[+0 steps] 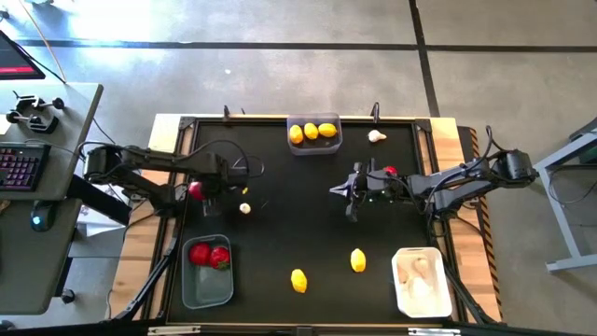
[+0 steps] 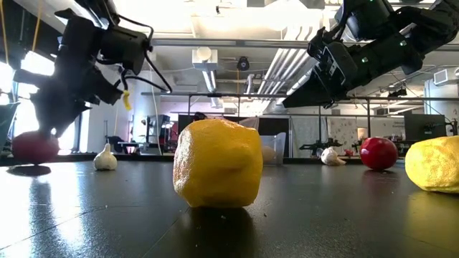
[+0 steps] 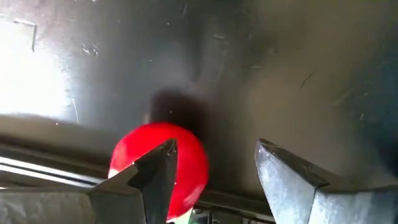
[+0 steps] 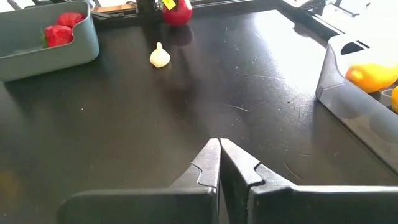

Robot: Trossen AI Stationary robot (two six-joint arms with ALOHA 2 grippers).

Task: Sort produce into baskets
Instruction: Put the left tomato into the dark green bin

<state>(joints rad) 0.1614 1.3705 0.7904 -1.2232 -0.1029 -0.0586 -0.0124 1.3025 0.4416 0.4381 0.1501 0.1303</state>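
Your left gripper [image 1: 200, 193] stands open over the red fruit [image 1: 195, 189] at the table's [image 1: 308, 224] left edge, which lies off-centre, against one finger [image 3: 158, 171].

Bare mat [image 1: 308, 201] between garlic bulb [image 1: 244, 208] and lemons [image 1: 357, 260].

black table [image 1: 280, 177], keyboard [image 1: 19, 166], grey side desk [image 1: 65, 121]

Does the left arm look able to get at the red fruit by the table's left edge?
Probably yes: the left gripper stands open right at the red fruit, with nothing between them.
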